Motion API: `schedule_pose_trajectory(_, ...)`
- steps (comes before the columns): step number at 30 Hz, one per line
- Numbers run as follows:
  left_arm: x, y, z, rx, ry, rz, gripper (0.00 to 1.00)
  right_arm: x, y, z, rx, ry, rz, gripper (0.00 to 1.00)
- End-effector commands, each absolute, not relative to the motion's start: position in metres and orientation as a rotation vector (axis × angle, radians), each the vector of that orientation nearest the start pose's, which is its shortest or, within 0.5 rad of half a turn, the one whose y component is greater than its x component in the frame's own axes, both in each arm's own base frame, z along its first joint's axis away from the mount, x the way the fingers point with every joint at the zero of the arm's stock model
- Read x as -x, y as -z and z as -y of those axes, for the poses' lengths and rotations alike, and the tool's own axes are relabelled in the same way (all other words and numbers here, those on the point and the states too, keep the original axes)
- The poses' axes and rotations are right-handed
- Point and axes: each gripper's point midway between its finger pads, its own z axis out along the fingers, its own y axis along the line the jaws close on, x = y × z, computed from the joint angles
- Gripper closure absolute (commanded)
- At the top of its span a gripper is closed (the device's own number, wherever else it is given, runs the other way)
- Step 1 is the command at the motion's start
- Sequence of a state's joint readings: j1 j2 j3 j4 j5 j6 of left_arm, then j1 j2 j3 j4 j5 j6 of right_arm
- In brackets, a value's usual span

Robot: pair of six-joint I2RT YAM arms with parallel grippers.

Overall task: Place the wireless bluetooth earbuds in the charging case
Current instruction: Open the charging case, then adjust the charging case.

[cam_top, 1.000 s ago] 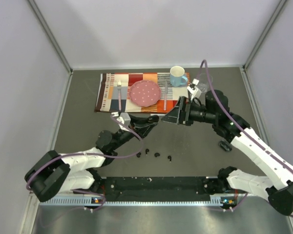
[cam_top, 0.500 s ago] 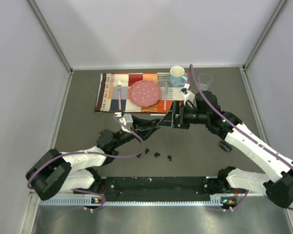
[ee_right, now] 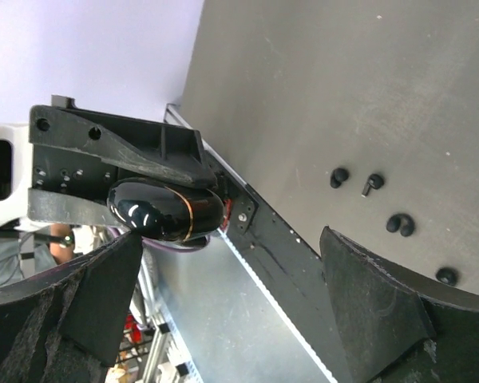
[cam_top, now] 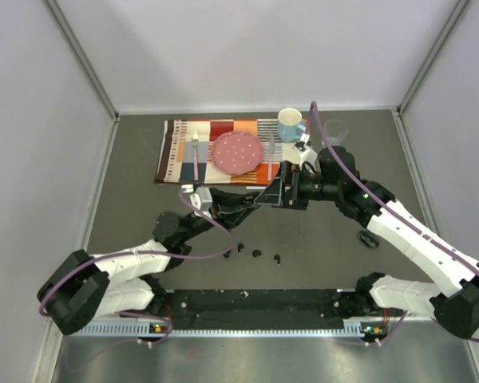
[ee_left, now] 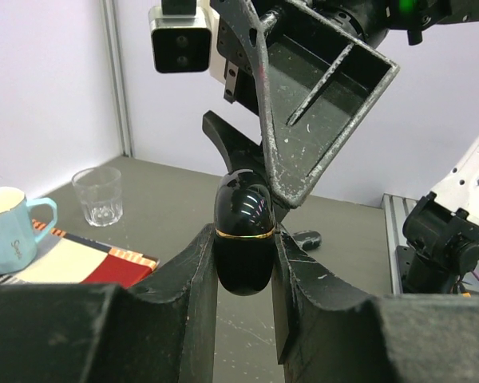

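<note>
**Case held up, earbuds down on the table**

Four little black earbuds (cam_top: 257,254) lie in a loose row on the dark table (cam_top: 136,215). They are near the middle, close to the near edge. They lie apart from each other, and nothing is touching them.

Just past them, the left gripper (cam_top: 251,199) is up off the table. Its two fingers (ee_left: 198,271) squeeze a shiny black case (ee_left: 243,231), one finger on each side. The case is egg shaped and has a thin gold line round it. It looks shut. No earbud is in it. In the top view it sits a bit farther back than the earbuds.

The right gripper (cam_top: 273,194) comes in from the right and meets the left one in the middle. Its jaws are spread wide and hold nothing. It is right by the case, but I cannot tell if it touches it.

On the right, an other case (cam_top: 369,238) lies flat on the table, under the right arm.

At the far side is a striped mat (cam_top: 176,148). A pink plate (cam_top: 238,152) sits in the middle of the mat. A blue mug (cam_top: 290,124) stands at the mat's far right corner. A clear glass (cam_top: 335,132) stands on the table just right of the mug.
</note>
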State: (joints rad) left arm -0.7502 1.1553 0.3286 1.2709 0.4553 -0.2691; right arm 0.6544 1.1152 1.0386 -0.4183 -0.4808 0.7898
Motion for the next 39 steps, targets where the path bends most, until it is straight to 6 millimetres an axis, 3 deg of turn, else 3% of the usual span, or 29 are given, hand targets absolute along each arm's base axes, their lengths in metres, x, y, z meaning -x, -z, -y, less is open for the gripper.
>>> schedule_pose_trajectory(1,-0.157,-0.341,0.291,-0.77,1.157,-0.721,1.0,-0.215,-0.297,-0.296,0.112,-1.372,-2.18,0.07)
schedule_pose_trajectory(9,-0.159,-0.336,0.289,-0.781,1.122,-0.738,1.0,-0.212,-0.32,-0.302,0.095,-1.587,-2.083,0.06)
schedule_pose_trajectory(17,-0.169,-0.336,0.284,-0.733,1.069,-0.757,1.0,-0.195,-0.347,-0.288,0.129,-1.663,-1.991,0.04)
schedule_pose_trajectory(22,-0.176,-0.339,0.28,-0.711,1.014,-0.764,1.0,-0.177,-0.343,-0.283,0.12,-1.743,-1.978,0.04)
schedule_pose_trajectory(27,-0.177,-0.344,0.282,-0.721,1.01,-0.753,1.0,-0.173,-0.341,-0.284,0.096,-1.81,-1.961,0.14)
schedule_pose_trajectory(39,-0.177,-0.345,0.289,-0.747,1.03,-0.755,1.0,-0.173,-0.334,-0.311,0.154,-1.903,-2.004,0.28)
